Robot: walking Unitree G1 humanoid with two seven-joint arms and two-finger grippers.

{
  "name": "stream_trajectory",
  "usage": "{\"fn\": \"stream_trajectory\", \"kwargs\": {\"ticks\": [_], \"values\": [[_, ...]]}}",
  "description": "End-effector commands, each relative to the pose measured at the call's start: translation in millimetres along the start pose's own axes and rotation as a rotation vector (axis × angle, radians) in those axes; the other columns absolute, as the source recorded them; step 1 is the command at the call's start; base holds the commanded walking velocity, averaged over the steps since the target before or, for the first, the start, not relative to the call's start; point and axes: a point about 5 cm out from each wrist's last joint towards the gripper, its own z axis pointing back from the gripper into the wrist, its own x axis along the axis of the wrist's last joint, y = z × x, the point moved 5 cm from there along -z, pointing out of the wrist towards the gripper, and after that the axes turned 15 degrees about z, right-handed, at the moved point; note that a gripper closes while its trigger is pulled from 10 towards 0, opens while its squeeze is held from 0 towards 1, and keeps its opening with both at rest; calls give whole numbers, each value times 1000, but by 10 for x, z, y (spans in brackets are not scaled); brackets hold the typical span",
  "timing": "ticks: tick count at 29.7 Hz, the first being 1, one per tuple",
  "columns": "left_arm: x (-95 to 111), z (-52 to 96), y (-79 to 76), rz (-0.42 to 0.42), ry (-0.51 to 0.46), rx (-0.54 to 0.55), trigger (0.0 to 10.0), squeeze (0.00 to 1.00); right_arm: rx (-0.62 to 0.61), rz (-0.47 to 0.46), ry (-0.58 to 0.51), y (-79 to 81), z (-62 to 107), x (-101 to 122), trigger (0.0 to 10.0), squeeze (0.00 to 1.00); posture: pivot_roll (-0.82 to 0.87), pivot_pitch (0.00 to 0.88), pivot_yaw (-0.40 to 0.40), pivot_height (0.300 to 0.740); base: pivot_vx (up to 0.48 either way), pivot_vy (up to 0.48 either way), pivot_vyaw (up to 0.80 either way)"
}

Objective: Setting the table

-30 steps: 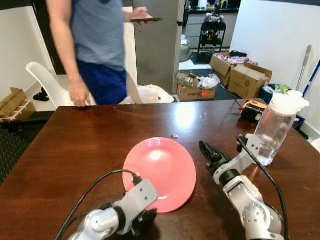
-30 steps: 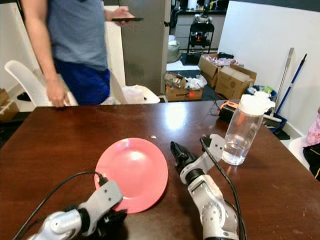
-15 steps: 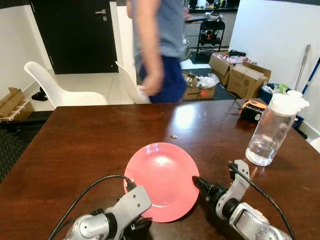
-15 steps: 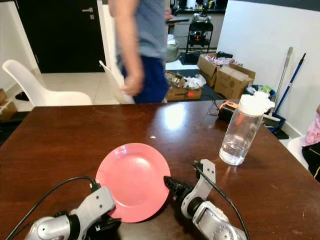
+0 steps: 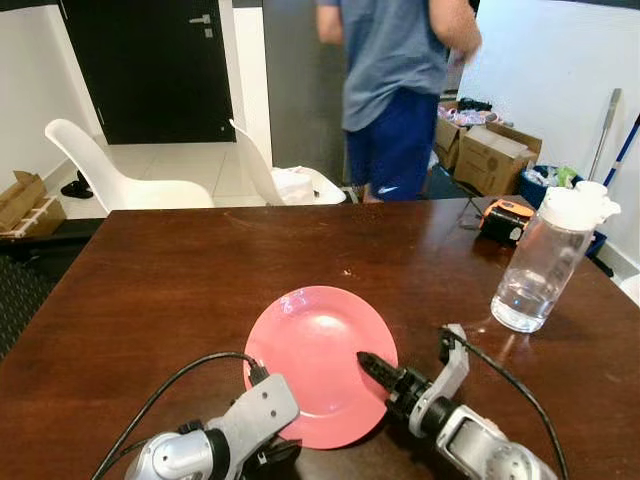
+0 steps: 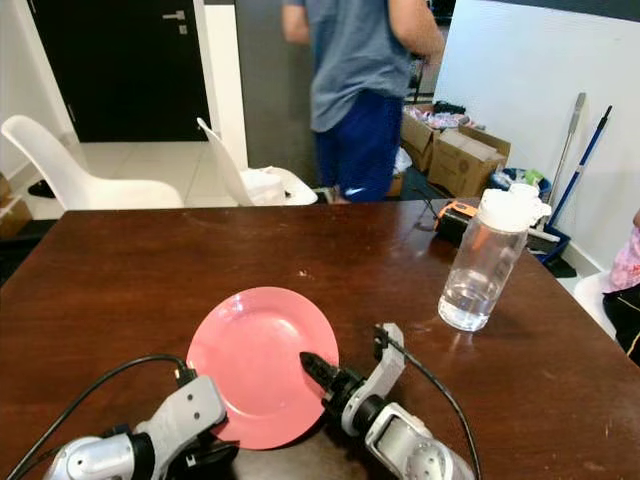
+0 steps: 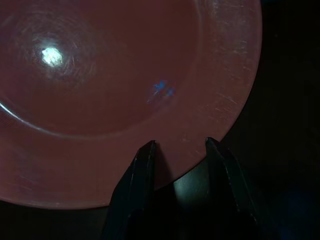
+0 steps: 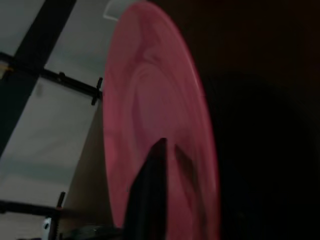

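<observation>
A pink plate [image 5: 318, 350] lies flat on the dark wooden table [image 5: 150, 290], near its front middle. My left gripper [image 7: 180, 146] is at the plate's near-left rim, open, one finger [image 7: 145, 165] on each side of a stretch of rim. In the eye views its silver wrist [image 5: 250, 425] covers the fingers. My right gripper [image 5: 366, 361] comes in low from the right. Its black fingers look shut into one point over the plate's right rim. In the right wrist view one finger [image 8: 150, 190] lies against the plate [image 8: 135, 115].
A clear water bottle [image 5: 545, 265] with a white cap stands at the table's right side, with an orange and black tool [image 5: 505, 220] behind it. A person [image 5: 400, 90] in blue stands beyond the far edge. White chairs [image 5: 110, 175] and cardboard boxes [image 5: 495, 160] stand behind.
My right gripper has dropped and swung left from beside the bottle to the plate's right rim. The plate has slid slightly nearer. The person has walked from left to right behind the table.
</observation>
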Motion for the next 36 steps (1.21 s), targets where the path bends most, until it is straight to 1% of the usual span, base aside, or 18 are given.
{"fn": "stream_trajectory", "kwargs": {"ticks": [1, 5, 13, 14, 15, 18, 19, 20, 21, 22, 23, 24, 25, 27, 28, 30, 31, 36], "values": [[-397, 8, -60, 73, 143, -10, 10000, 133, 2, 17, 29, -14, -3, -78, 0, 0, 59, 134, 68, 740, 0, 0, 0], [-356, -1, -57, 83, 128, -3, 10000, 129, 48, 16, 12, 48, 14, -55, 0, 0, 56, 135, 67, 740, 0, 0, 0], [-281, -3, -36, 88, 92, 0, 10000, 118, 72, 3, -11, 66, 33, -59, 0, 0, 54, 135, 71, 740, 0, 0, 0], [-193, -3, -8, 109, 46, 11, 10000, 106, 68, 2, -18, 61, 33, -55, 0, 0, 50, 135, 73, 740, 0, 0, 0], [226, 44, 123, 243, -178, 51, 10000, 0, 61, 20, -50, 57, 36, -13, 0, 0, 50, 134, 71, 740, 0, 0, 0], [645, 206, 305, 424, -417, 91, 10000, 0, 43, 95, -94, 71, 42, 73, 0, 0, 50, 135, 72, 740, 0, 0, 0], [754, 281, 382, 477, -485, 113, 10000, 0, 10, 164, -111, 63, 42, 123, 5137, 0, 51, 135, 71, 740, 0, 0, 0], [754, 281, 382, 477, -485, 113, 10000, 0, 10, 164, -111, 63, 42, 123, 5137, 0, 51, 135, 71, 740, 0, 0, 0], [832, 356, 453, 528, -539, 133, 10000, 0, -16, 211, -136, 70, 44, 183, 10000, 0, 50, 134, 72, 740, 0, 0, 0], [832, 356, 453, 528, -539, 133, 10000, 0, -16, 211, -136, 70, 44, 183, 10000, 0, 50, 134, 72, 740, 0, 0, 0], [902, 533, 639, 609, -637, 223, 10000, 0, -83, 297, -211, 106, 75, 360, 10000, 0, 49, 134, 71, 740, 0, 0, 0], [895, 591, 704, 633, -661, 264, 10000, 0, -108, 321, -239, 122, 94, 426, 10000, 0, 49, 134, 71, 740, 0, 0, 0], [841, 659, 792, 647, -673, 341, 10000, 0, -126, 388, -272, 190, 122, 506, 10000, 0, 47, 132, 71, 740, 0, 0, 0], [662, 727, 912, 653, -646, 485, 10000, 0, -146, 492, -318, 328, 160, 600, 10000, 0, 43, 130, 69, 740, 0, 0, 0], [499, 750, 963, 663, -612, 571, 10000, 0, -152, 518, -347, 423, 173, 632, 10000, 0, 40, 128, 67, 740, 0, 0, 0], [295, 775, 996, 691, -572, 658, 10000, 0, -159, 537, -378, 528, 187, 648, 10000, 0, 37, 127, 63, 740, 0, 0, 0], [241, 780, 997, 702, -563, 678, 10000, 0, -162, 545, -384, 556, 190, 646, 10000, 0, 37, 127, 63, 740, 0, 0, 0], [241, 780, 997, 702, -563, 678, 10000, 0, -162, 545, -384, 556, 190, 646, 10000, 0, 37, 127, 63, 740, 0, 0, 0]]}}
